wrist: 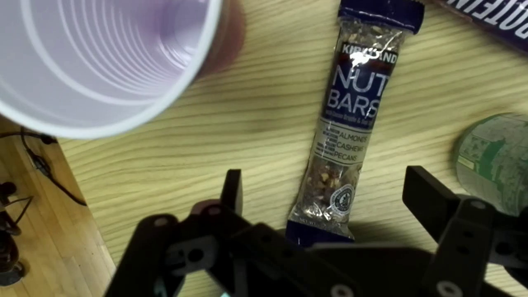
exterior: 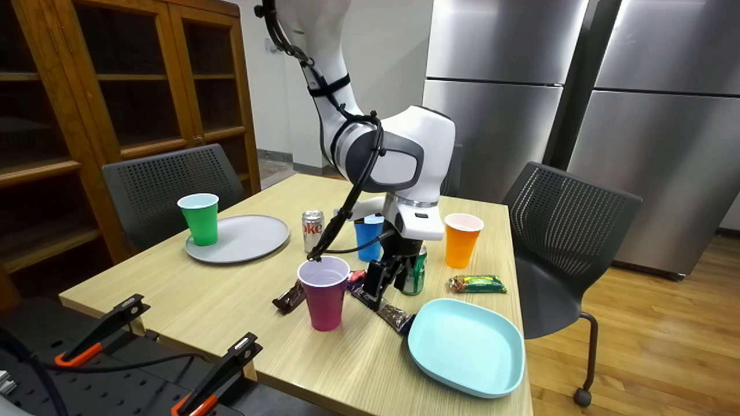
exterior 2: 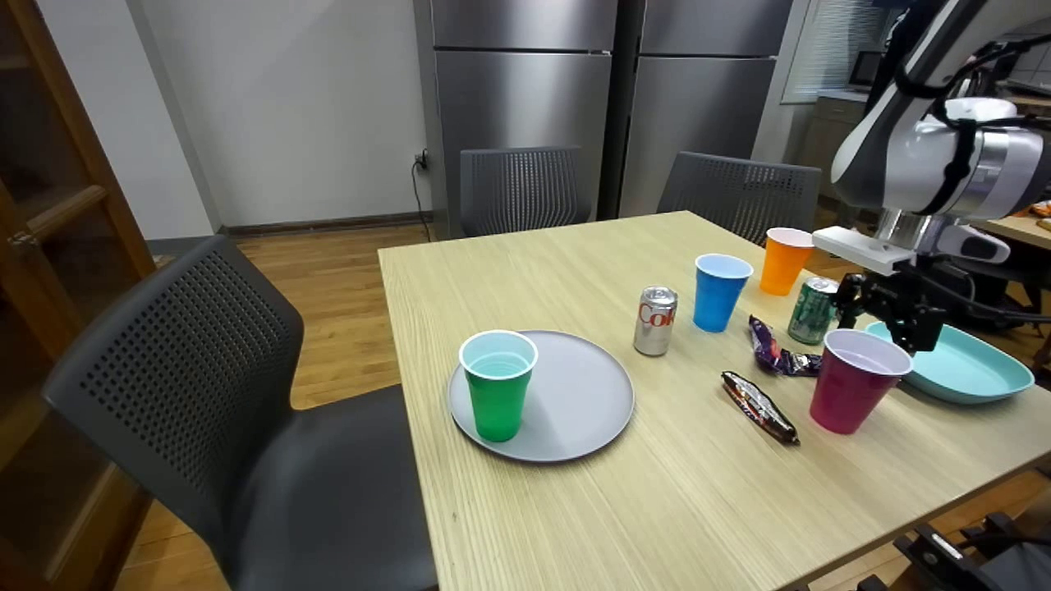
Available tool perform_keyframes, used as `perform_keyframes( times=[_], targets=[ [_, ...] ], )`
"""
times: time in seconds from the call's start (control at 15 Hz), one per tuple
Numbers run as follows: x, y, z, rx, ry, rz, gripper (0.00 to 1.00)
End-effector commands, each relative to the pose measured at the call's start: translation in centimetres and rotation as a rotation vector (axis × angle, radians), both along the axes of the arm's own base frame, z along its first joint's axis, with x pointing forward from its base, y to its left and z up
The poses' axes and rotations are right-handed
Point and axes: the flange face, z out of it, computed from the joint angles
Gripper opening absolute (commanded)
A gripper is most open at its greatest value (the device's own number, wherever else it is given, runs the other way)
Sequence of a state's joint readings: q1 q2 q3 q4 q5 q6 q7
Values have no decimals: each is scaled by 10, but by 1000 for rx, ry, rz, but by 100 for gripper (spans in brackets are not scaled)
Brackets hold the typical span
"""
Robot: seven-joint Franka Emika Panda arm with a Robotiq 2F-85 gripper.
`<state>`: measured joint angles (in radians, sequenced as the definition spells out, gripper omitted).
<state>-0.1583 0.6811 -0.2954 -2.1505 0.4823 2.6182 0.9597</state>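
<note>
Gripper [wrist: 324, 187] jaws wide apart, nut bar [wrist: 350, 111] lying on the table [wrist: 255, 140] between them in wrist view. Bar's bottom seal partly behind gripper body. Frame crops purple cup [wrist: 107, 62], green can [wrist: 495, 161], protein bar [wrist: 501, 18]. In an exterior view, gripper blocks part of the nut bar [exterior: 396, 316].

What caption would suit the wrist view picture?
Open gripper above a nut bar, with a magenta cup and green can nearby.
</note>
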Motion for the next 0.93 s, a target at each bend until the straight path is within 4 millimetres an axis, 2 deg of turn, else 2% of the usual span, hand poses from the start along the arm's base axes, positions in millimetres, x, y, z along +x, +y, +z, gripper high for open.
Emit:
perform_keyframes(
  times=[0.0,0.67,0.73,0.87],
  targets=[
    [8,-5,-11,-9,28,-29,100],
    [5,-8,-33,-34,69,-51,100],
    [5,-8,-34,-34,69,-53,75],
    [5,-9,-34,-35,70,-57,66]
  ],
)
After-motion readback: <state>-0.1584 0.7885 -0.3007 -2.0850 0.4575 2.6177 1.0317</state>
